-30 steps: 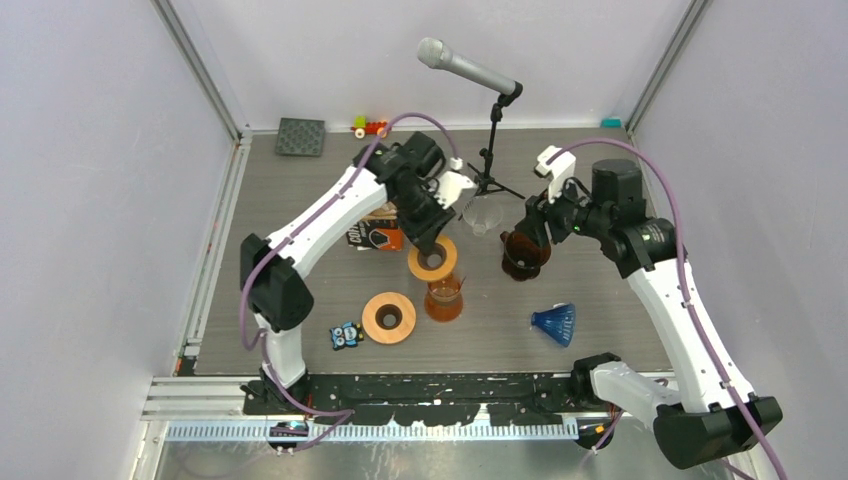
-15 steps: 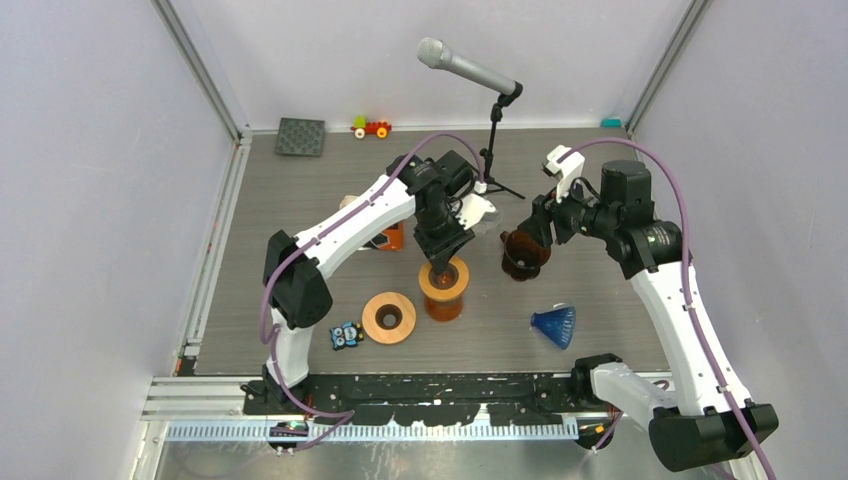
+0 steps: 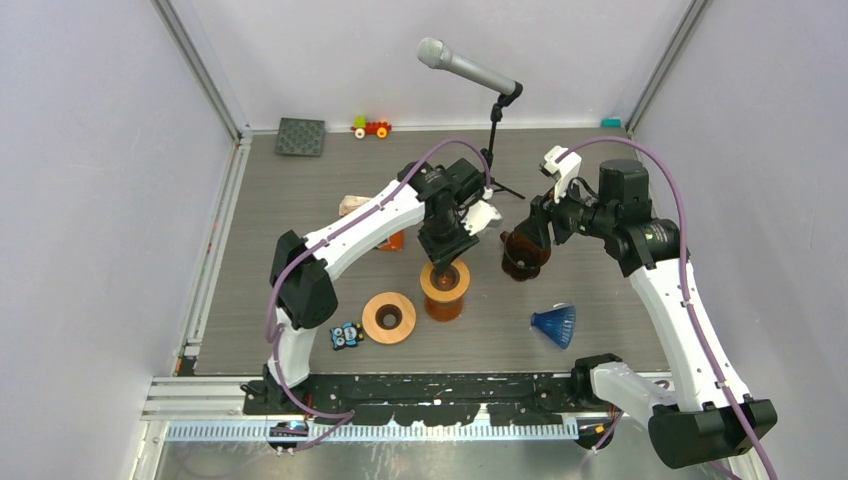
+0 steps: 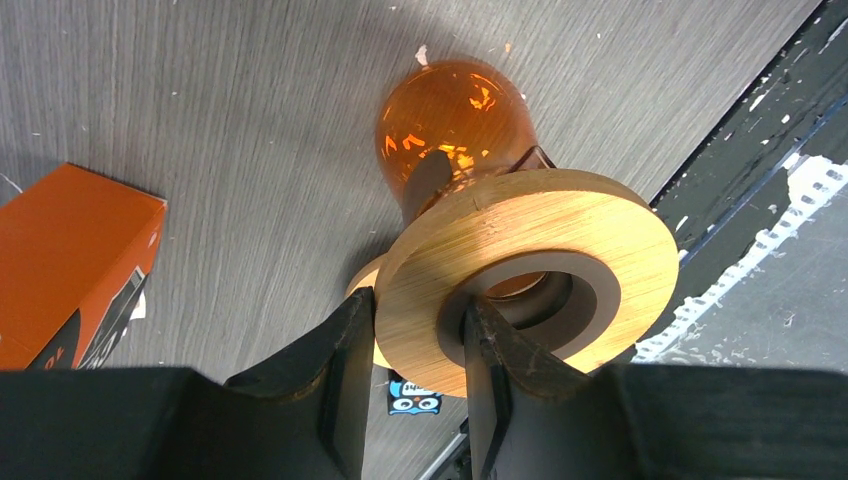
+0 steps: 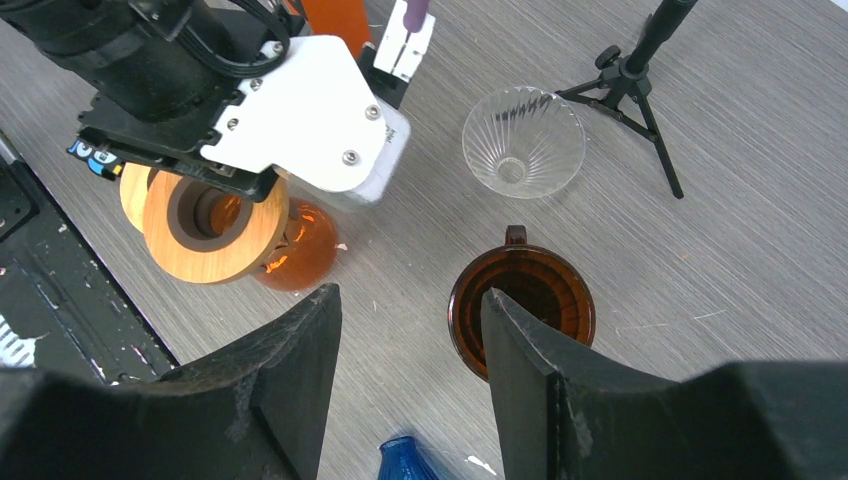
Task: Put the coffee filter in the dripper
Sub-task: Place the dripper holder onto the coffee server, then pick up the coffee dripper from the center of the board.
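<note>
The left arm (image 3: 350,222) stretched from its base up and over toward the middle, with its wrist bent down. The left gripper (image 4: 415,335) pointed down and pinched the edge of a wooden ring (image 4: 520,225), with one finger on the outside and one in the hole. The right arm (image 3: 690,320) stood tall and bent in toward the middle. The right gripper (image 5: 408,300) hung in the air with its fingers wide apart and held nothing.

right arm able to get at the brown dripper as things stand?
Probably yes. The right gripper hangs open above the brown dripper with nothing between them. The left gripper, clamped on the wooden ring, sits off to the side over the orange carafe.
</note>
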Robot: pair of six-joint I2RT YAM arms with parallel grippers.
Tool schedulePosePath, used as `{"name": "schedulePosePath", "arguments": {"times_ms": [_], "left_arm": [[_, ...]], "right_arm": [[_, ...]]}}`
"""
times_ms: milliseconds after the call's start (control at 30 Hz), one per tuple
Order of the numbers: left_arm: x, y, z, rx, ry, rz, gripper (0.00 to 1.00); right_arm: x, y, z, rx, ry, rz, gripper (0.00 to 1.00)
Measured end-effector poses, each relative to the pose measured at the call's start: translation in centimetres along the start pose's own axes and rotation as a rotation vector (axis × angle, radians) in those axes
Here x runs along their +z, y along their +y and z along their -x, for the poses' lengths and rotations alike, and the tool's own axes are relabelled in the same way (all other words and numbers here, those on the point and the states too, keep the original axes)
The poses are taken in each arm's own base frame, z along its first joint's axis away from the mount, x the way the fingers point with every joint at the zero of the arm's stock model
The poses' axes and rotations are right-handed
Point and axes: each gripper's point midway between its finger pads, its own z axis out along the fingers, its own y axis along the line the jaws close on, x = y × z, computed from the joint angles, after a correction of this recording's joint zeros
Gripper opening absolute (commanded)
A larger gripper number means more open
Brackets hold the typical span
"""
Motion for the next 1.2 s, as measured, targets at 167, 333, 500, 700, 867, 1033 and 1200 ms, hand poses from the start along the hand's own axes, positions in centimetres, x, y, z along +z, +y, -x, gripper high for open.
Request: {"name": "schedulePosePath", "arguments": {"times_ms": [167,333,500,700,867,1033,1200], "left_arm": [[1.0,0.1,-0.1,-0.005,0.025,-0.003,0.51],[1.0,0.2,0.2,-0.002,0.011,0.005,0.64],[0.4,0.8,0.8,0.006,-0.025,0.042,0.68],[-2.7,1.7,0.5,0.025,-0.101,0.135,0.72],[-6.1,3.5,-0.8,0.002,-0.187,0.2,0.7],[-9.2,9.0,-3.5,-0.151,-0.277,0.288,0.69],[-10.8,12.7,-6.5,-0.274,-0.335,0.349,0.68]], "right_arm": [[0.0,0.0,0.0,0.0,0.0,0.001,0.58],[0.0,0.0,0.0,0.001,0.001,0.001,0.58],[0.0,0.0,-0.1,0.001,0.002,0.001,0.59],[0.1,0.0,-0.2,0.004,0.006,0.002,0.59],[0.1,0.0,-0.2,0.003,0.006,0.002,0.59],[0.1,0.1,-0.2,0.003,0.005,0.003,0.59],[0.1,0.1,-0.2,0.003,0.005,0.006,0.59]]}}
